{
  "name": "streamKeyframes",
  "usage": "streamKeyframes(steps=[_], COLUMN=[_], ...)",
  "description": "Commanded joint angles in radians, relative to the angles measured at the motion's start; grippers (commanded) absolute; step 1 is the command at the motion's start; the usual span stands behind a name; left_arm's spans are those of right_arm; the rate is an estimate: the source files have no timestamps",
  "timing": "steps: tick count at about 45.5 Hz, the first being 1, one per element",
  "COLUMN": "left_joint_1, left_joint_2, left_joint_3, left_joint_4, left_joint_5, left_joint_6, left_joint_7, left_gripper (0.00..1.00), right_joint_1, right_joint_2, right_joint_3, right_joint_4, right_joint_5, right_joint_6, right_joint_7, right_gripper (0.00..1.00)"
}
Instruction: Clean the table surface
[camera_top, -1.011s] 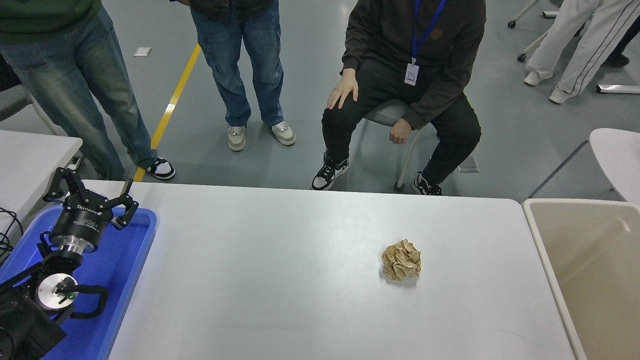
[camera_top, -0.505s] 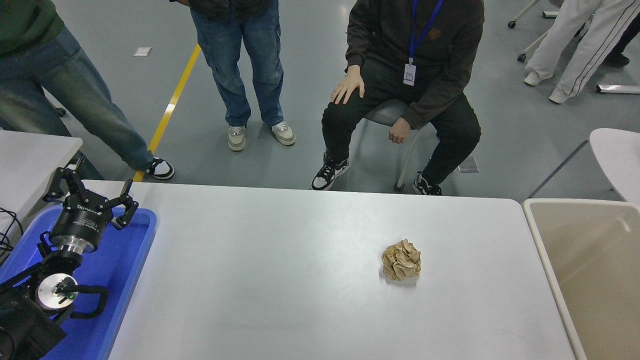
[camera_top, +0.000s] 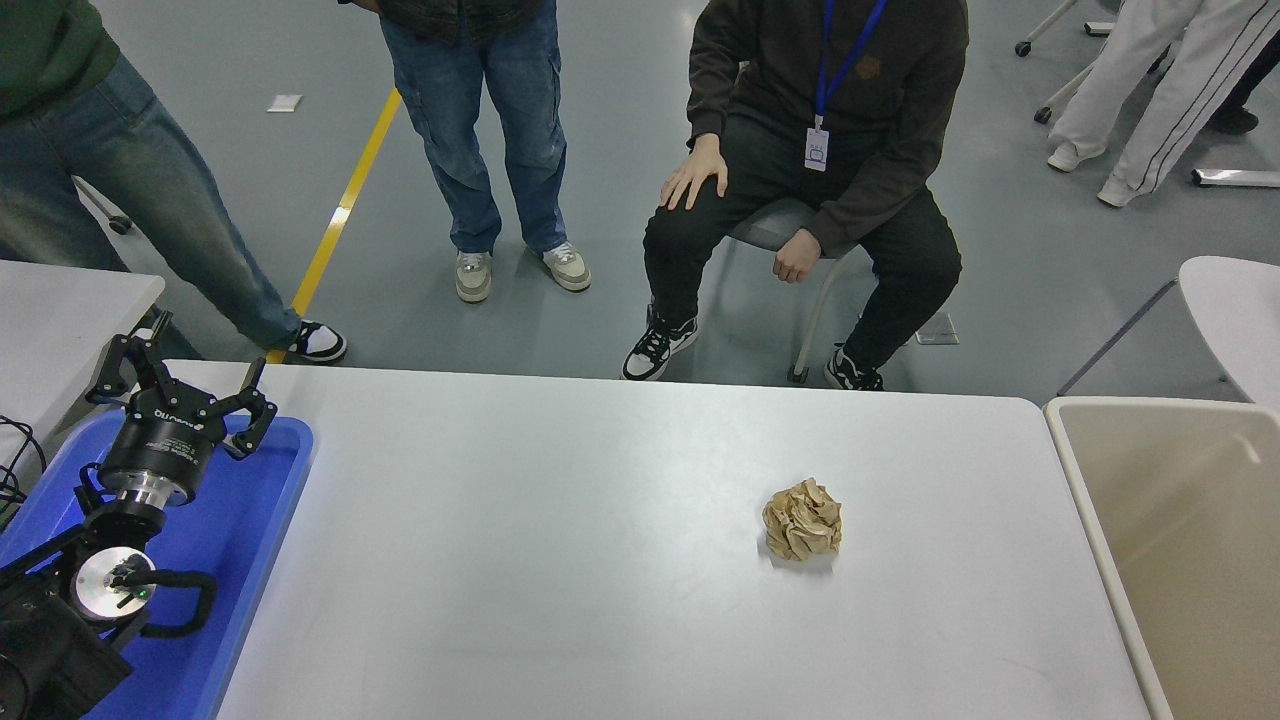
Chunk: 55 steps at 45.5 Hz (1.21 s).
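Beige bin (camera_top: 1180, 540) cropped, right arm unseen

left arm (camera_top: 60, 620): cut by lower-left corner | blue tray (camera_top: 250, 520): partly behind arm, cut at bottom | beige bin (camera_top: 1180, 540): cut at right | table surface (camera_top: 560, 540): near edge cropped

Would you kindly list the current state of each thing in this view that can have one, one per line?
Table surface: not yet clean, one paper ball on it.
Crumpled brown paper ball: resting on the table, untouched.
Beige bin: open at the table's right end, nothing visible inside.
Blue tray: at the table's left end, under the left arm.
Left gripper: open, holding nothing, over the tray.
Right gripper: not in view.
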Motion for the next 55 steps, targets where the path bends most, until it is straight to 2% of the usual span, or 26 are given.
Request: streamKeyframes(steps=[1,7,14,20,25,35,44,55], left_joint_1=[0.0,0.0,0.0,0.0,0.0,0.0,0.0,0.0], left_joint_2=[0.0,0.0,0.0,0.0,0.0,0.0,0.0,0.0], left_joint_3=[0.0,0.0,0.0,0.0,0.0,0.0,0.0,0.0], left_joint_4=[0.0,0.0,0.0,0.0,0.0,0.0,0.0,0.0], left_joint_5=[0.0,0.0,0.0,0.0,0.0,0.0,0.0,0.0], left_joint_6=[0.0,0.0,0.0,0.0,0.0,0.0,0.0,0.0], left_joint_7=[0.0,0.0,0.0,0.0,0.0,0.0,0.0,0.0], left_gripper=[1.0,1.0,1.0,1.0,1.0,1.0,1.0,1.0], right_joint_1=[0.004,-0.009,-0.068,-0.173,-0.24,-0.331,-0.397,-0.431], right_joint_2=[-0.087,-0.083,-0.089,-0.094,-0.083,-0.087,-0.08,-0.008], right_joint_3=[0.364,0.528,0.761,1.008,1.134,1.18,1.167,1.187], right_joint_4=[0.189,0.217,0.358,0.549,0.667,0.924,1.077,1.114], right_joint_5=[0.018,0.015,0.018,0.029,0.032,0.147,0.15,0.058], right_joint_6=[0.001,0.001,0.008,0.151,0.218,0.3,0.31,0.294], right_joint_7=[0.007,0.006,0.006,-0.002,-0.003,-0.003,0.0,0.021], right_gripper=[1.0,1.0,1.0,1.0,1.0,1.0,1.0,1.0])
